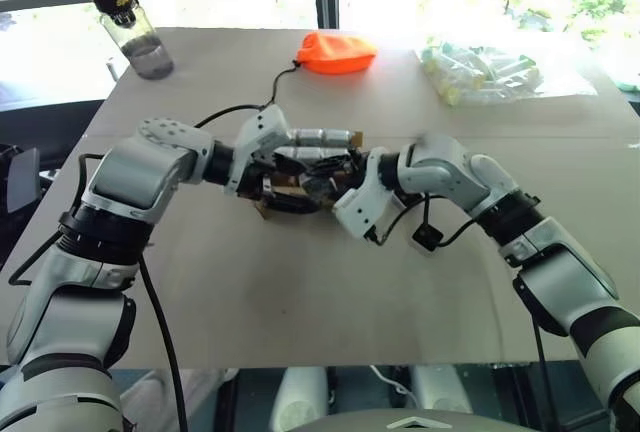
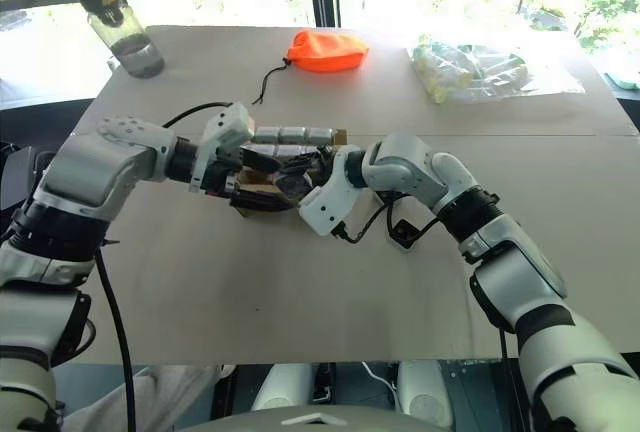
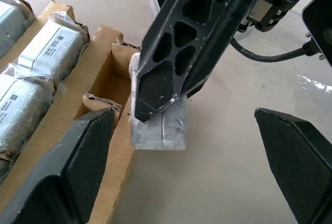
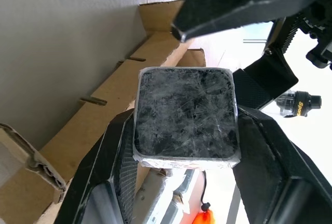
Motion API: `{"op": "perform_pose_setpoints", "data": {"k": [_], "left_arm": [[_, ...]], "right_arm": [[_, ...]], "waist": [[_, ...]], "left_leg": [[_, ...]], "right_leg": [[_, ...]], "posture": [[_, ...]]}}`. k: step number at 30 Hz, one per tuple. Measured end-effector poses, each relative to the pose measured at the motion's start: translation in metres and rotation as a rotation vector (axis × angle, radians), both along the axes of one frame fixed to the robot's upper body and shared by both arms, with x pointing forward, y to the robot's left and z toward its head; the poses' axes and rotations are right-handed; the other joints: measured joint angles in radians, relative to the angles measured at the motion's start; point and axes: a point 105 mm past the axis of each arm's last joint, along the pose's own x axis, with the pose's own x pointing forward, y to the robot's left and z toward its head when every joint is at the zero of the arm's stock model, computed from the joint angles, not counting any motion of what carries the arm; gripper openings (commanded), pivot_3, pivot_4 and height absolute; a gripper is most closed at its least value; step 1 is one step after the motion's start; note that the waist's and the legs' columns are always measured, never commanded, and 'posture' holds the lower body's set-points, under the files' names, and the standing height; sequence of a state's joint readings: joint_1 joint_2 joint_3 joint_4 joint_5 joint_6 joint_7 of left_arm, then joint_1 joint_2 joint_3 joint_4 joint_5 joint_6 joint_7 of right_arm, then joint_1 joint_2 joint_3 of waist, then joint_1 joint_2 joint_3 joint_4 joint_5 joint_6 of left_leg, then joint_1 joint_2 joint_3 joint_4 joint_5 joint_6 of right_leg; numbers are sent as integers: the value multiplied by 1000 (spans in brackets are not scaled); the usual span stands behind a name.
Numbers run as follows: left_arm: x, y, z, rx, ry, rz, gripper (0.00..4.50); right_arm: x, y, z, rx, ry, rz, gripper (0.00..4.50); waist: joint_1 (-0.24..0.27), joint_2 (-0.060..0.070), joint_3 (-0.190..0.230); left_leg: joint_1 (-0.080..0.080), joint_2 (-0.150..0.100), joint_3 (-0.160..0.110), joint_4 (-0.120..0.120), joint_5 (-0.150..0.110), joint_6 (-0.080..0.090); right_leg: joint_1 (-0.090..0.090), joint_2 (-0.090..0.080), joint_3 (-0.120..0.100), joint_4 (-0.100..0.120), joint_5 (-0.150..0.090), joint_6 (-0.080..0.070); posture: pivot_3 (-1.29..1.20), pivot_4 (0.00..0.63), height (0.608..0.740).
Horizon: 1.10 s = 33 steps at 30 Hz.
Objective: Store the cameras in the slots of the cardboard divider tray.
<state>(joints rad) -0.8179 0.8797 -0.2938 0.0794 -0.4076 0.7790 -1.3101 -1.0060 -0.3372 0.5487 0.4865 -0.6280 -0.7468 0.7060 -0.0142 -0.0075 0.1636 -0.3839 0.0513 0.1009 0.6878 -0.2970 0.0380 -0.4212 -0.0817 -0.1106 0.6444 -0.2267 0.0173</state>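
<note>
- Right gripper (image 4: pixel 184 146): I had its fingers (image 4: pixel 111 182) clamped on one camera (image 4: pixel 187 115), gripping it by two opposite sides; the camera hung at the outer edge of the tray (image 3: pixel 104 79), just beside an empty end slot, above the desk (image 1: pixel 300 282).
- Left gripper (image 3: pixel 181 156): its fingers (image 3: pixel 85 151) stood wide apart and held nothing; one finger lay close to the tray wall, the other well out over bare desk, with the held camera between them.
- Risk 1: I judged the camera could catch on the torn, curled cardboard at the slot mouth and tip, because the fit looked narrow and the block hung beside the slot, not over it.
- Risk 2: the two grippers were crowded together; a careless move could knock the left finger into the right one or push the light tray along the desk.
- Risk 3: the wrapping looked slick, so the block might slip on contact.
- Camera, appearance: a small cube with rounded corners, one dark face veiled by crinkled clear film, pale silver-grey sides with a seam line.
- Tray: tan cardboard, with wrapped cameras (image 3: pixel 49 53) already lying in its neighbouring slots.
</note>
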Motion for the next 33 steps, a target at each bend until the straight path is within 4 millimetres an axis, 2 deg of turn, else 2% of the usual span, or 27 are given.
{"op": "perform_pose_setpoints", "data": {"k": [5,6,8,9,13,14,24,26,28,33], "left_arm": [[4,1,-3,11,1,15,4500],[4,0,-2,9,0,12,3943],[4,-2,0,4,-2,3,3232],[4,-2,1,2,-3,1,2696],[6,-1,2,-5,-3,10,1008],[6,-2,2,-7,0,9,731],[4,-1,1,1,9,-6,716],[4,0,2,1,12,-10,716],[3,0,2,3,13,-13,716],[3,0,1,6,13,-12,716]], "right_arm": [[-1,1,-1,7,-1,9,1956],[-2,1,-1,5,-1,12,1956],[-4,2,-3,-2,2,25,1956],[-4,3,-4,-4,3,28,1956],[-6,2,-7,-8,12,33,1956],[-6,2,-7,-7,12,32,1956],[-7,3,-7,-3,21,37,1956],[-7,3,-7,-2,25,40,2999],[-8,3,-8,-3,26,41,3692],[-9,5,-5,12,52,32,3692]], "waist": [[0,0,0],[0,0,0],[0,0,0],[0,0,0],[-1,0,0],[-1,0,0],[-1,0,0],[-1,0,0],[0,0,0],[0,0,0]], "left_leg": [[0,0,0,0,0,0],[0,1,0,0,0,0],[0,1,1,0,0,0],[0,1,1,0,0,0],[0,1,1,0,0,0],[0,1,1,0,0,0],[0,2,2,0,0,0],[0,2,2,0,0,0],[0,2,2,0,0,0],[0,2,2,0,0,0]], "right_leg": [[-1,0,0,1,0,0],[-1,0,0,1,0,0],[-1,0,1,1,0,0],[-1,0,1,1,0,0],[-1,0,1,1,0,0],[-1,0,1,1,0,0],[-1,0,2,1,0,0],[-1,0,2,1,0,0],[-1,0,2,2,0,0],[-1,0,2,2,0,0]], "posture": [[0,150,726],[0,150,726],[0,150,726],[0,150,726],[0,150,726],[0,150,726],[0,150,726],[0,150,726],[0,150,726],[0,150,726]]}}
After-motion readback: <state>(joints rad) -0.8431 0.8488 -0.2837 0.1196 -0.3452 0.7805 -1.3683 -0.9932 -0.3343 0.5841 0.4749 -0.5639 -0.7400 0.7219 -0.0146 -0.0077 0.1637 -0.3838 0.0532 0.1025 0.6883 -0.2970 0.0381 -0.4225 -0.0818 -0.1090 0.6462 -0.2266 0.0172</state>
